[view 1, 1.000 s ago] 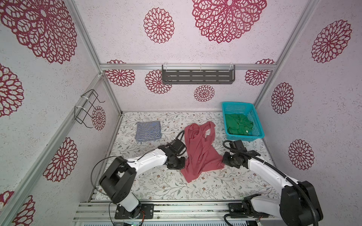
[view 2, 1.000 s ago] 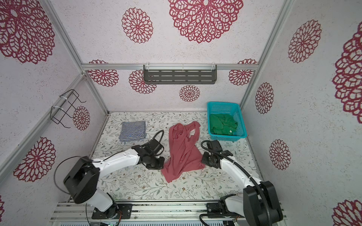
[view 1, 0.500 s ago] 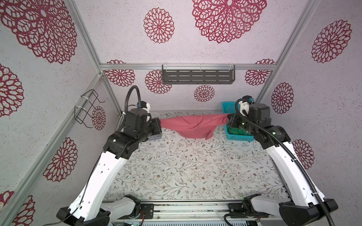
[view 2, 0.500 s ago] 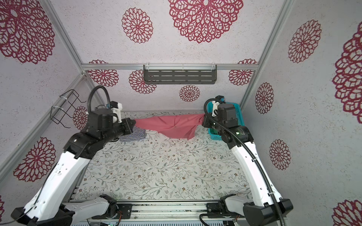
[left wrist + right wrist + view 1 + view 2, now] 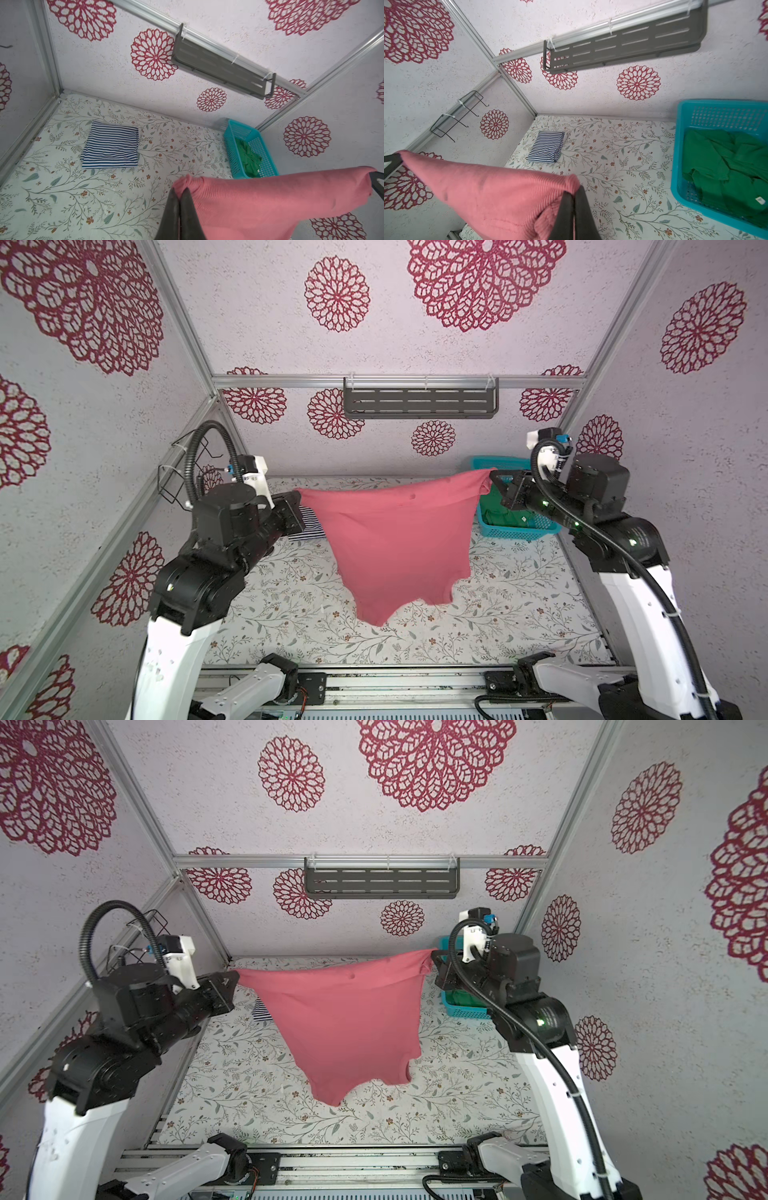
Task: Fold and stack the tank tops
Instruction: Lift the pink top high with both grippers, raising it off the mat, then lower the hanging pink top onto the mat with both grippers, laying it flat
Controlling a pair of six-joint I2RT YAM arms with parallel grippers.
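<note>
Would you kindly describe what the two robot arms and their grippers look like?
The left arm and right arm have white links and black joint housings. A black ribbed cable arcs over each wrist. The fingers are dark, flat and tapered.

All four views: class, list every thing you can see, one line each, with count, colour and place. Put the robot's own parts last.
pink tank top: one, dusty red-pink, stretched in the air over the table
striped tank top: one, navy and white, folded on the table, back left
green tank top: one, bright green, crumpled in the basket
basket: one, teal mesh, back right of the table
table: one, pale floral print, floor of the cell
wall shelf: one, grey, slotted, on the back wall rail
wire rack: one, black, on the left wall
left tool: one, dark, shut on one corner of the pink tank top
right tool: one, dark, shut on its other corner
</note>
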